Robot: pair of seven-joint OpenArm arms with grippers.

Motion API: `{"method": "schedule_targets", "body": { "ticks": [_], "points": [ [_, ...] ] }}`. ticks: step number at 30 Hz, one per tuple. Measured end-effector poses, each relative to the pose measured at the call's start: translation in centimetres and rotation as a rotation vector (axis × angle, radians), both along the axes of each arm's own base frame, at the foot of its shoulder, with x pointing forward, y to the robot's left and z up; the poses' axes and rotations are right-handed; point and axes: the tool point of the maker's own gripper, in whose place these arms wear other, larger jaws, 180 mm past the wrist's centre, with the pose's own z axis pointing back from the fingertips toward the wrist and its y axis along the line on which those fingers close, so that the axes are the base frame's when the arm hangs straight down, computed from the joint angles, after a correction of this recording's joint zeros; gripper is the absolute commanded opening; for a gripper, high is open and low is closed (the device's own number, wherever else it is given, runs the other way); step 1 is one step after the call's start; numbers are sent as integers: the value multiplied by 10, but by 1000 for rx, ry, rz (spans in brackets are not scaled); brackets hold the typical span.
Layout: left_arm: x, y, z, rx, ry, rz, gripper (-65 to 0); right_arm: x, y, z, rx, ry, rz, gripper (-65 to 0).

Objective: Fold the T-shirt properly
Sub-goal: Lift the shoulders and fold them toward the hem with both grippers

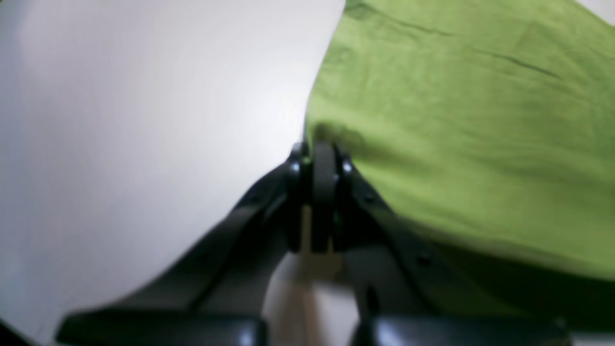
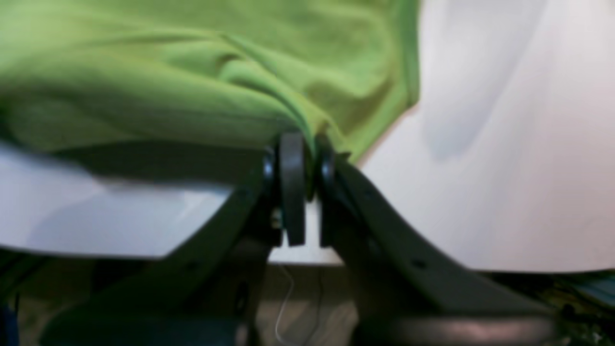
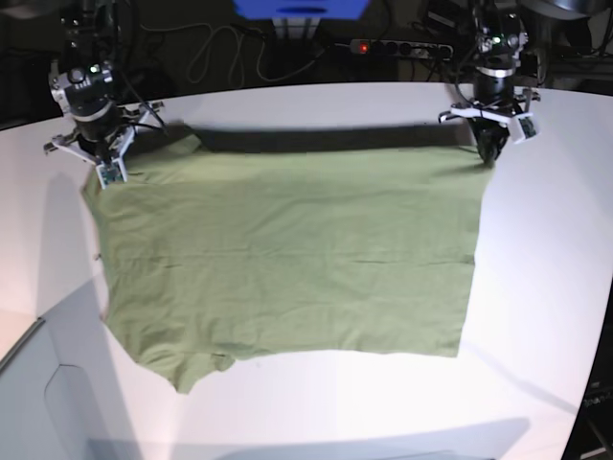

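a white table carries the t-shirt, its far edge lifted, pinched by the left gripper and right gripper; dark room, cables behind.

The base view looks down from high at the near side of the white, smooth-topped bench, facing toward the far edge where both arms stand, and takes in the whole olive-green short-sleeved cotton T-shirt from a distance. The left wrist view sits close behind the black left hand, looking along its fingers at the cloth edge, with bare bench to the side. The right wrist view sits equally close behind the black right hand, facing along its fingers at a bunched corner. Both wrist views are blurred. Each shares one far corner of the cloth with the base view, where the left hand is at right and the right hand at left.
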Motion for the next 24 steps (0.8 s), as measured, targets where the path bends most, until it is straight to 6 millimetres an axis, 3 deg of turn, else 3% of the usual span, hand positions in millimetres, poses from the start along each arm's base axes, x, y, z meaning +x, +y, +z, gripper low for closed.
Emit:
{"method": "schedule_targets", "body": {
  "ticks": [7,12,19,24],
  "points": [
    [16,1,8,1,-45,0,-650,39,1,23,3,-109,4,-647],
    [41,1,20,-1,-108,0,-650,68,4,41,17,-187,0,-647],
    [75,0,45,1,-209,-4,-650,94,10,12,57,-133,-10,-647],
    [98,-6,42,-37,-142,-24,-650,112,14,9,71,-136,0,-647]
  ]
}}
